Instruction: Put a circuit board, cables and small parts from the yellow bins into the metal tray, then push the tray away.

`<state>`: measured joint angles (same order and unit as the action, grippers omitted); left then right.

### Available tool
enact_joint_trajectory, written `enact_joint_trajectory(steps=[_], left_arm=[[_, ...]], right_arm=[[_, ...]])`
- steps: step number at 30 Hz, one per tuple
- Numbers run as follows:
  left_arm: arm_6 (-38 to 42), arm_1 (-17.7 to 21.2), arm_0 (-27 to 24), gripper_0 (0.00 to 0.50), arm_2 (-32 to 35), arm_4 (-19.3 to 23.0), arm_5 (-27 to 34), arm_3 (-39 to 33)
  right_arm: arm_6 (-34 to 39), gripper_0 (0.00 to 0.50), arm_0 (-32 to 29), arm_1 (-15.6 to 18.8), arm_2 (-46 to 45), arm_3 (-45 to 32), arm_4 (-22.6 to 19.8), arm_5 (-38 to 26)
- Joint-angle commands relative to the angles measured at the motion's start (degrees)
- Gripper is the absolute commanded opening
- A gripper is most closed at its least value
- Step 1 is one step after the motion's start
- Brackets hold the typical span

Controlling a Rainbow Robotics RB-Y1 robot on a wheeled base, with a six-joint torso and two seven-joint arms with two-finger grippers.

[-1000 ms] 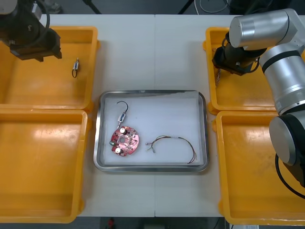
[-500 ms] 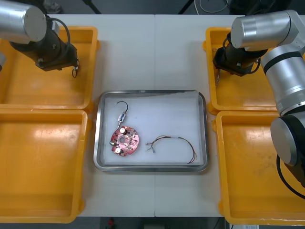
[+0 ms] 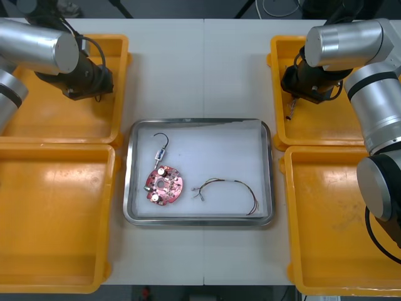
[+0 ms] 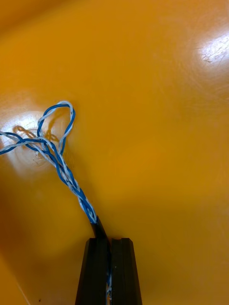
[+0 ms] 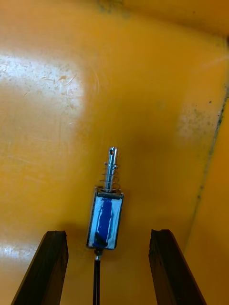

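Red circuit board (image 3: 163, 184), a black cable (image 3: 161, 145) and a red and yellow cable (image 3: 232, 185) lie in the metal tray (image 3: 199, 121) close by. Farther off, over the far-left yellow bin (image 3: 37, 113), the left gripper (image 5: 109, 233) hangs with fingers spread. The small metal part (image 5: 106, 214) lies on the bin floor right between them, its long axis pointing straight out from the hand. Over the far-right bin (image 3: 313, 125), the right gripper (image 4: 109, 240) pinches partway along the blue and white cable (image 4: 62, 167), which trails ahead of its fingers.

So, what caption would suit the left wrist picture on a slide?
Open left pincer lined up over a small metal part lying in a yellow bin.
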<state>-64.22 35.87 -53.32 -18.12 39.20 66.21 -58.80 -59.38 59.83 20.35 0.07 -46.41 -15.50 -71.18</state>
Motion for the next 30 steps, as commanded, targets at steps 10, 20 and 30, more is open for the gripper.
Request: enact_joint_trajectory(steps=[10,20,30], left_arm=[[-5.83,-0.54,0.06,0.500,-0.34,-1.67,-3.90,0.27],[-6.89,-0.63,1.55,0.500,-0.34,-1.93,-5.04,1.06],[-6.62,-0.54,1.99,0.002,-1.30,-1.84,-5.57,1.06]], right_arm=[[0.14,0.000,-2.00,3.20,-3.50,-8.26,0.12,-10.21],[-0.83,0.000,-2.00,5.22,-5.08,-20.92,0.30,-25.85],[-2.94,0.000,-3.05,6.72,-5.08,-35.60,-5.85,-38.82]])
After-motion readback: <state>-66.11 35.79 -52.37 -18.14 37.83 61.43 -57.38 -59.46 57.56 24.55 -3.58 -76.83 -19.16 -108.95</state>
